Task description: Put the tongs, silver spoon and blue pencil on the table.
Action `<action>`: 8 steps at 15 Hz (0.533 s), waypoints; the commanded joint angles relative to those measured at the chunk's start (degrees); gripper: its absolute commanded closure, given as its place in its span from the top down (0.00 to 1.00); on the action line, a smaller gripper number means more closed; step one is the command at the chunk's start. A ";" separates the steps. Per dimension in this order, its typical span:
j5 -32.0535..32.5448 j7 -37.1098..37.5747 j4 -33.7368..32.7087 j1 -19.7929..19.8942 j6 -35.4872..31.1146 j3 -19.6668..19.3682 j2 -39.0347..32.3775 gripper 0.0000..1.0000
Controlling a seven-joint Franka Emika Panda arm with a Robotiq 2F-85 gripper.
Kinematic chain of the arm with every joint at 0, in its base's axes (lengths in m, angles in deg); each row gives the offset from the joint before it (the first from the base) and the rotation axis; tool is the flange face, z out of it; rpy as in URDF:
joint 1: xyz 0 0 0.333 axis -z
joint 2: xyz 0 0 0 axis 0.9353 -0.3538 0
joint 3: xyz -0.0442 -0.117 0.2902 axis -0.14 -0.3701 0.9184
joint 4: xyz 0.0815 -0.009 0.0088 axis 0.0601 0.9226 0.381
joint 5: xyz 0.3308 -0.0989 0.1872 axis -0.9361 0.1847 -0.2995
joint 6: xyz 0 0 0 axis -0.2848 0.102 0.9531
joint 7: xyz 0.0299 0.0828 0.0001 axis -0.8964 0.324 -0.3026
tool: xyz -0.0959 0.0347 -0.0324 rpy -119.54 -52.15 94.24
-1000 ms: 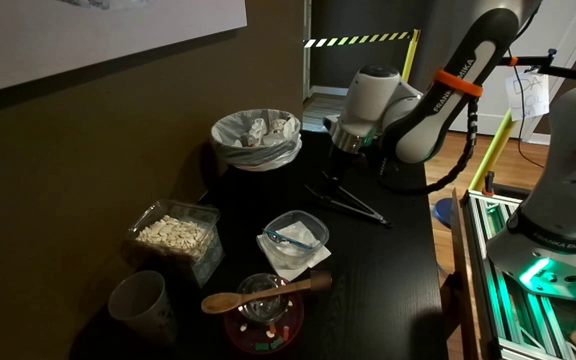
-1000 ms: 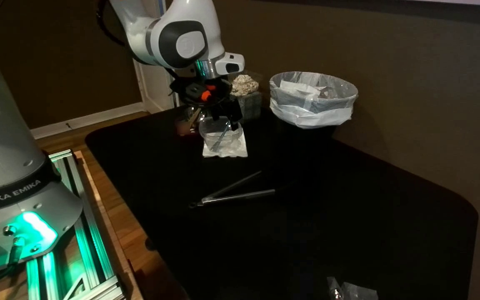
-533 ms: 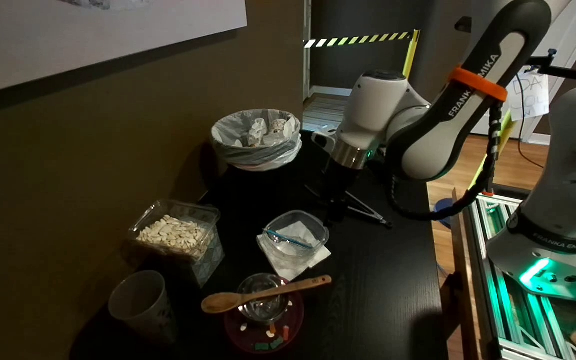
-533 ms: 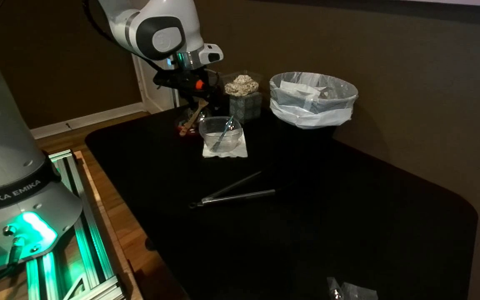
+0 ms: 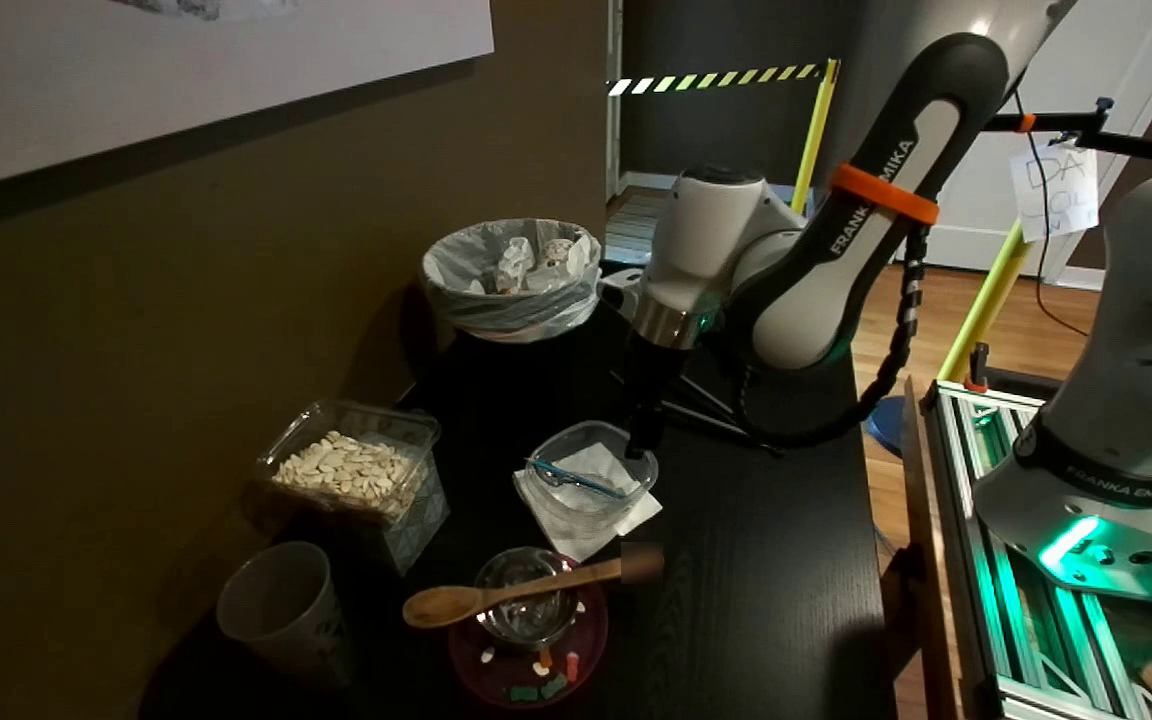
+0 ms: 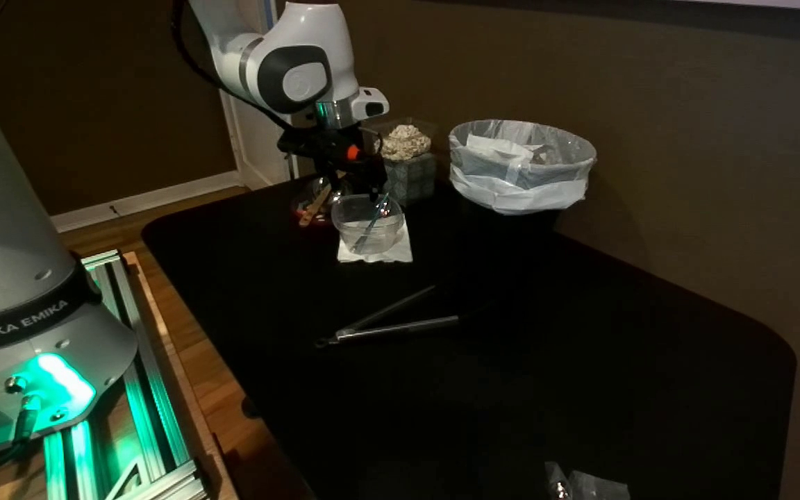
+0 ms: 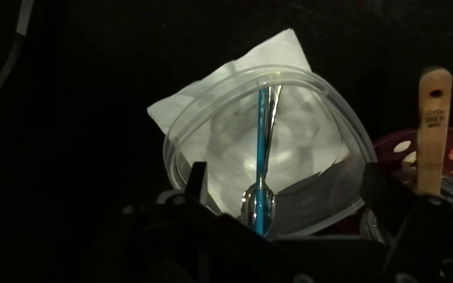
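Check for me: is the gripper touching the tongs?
Apart. In an exterior view, the gripper hangs by the plastic container, and a strip of black table shows plainly between them and the tongs.

In an exterior view, a dim brown wall (image 5: 336, 210) stands left; far right, wood floor (image 5: 946, 305) meets a white door (image 5: 996, 190).

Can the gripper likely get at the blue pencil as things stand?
Probably yes: the gripper is open near the clear container, which has no lid, leaving the blue pencil seemingly reachable from above. The silver spoon crossing it might get in the way.
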State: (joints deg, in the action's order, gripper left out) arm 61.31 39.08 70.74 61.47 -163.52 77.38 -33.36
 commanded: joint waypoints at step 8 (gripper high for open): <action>7.38 8.39 -11.01 -0.42 1.04 -0.25 -13.30 0.97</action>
State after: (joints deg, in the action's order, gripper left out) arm 66.80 44.23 63.57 61.56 -163.52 77.83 -42.65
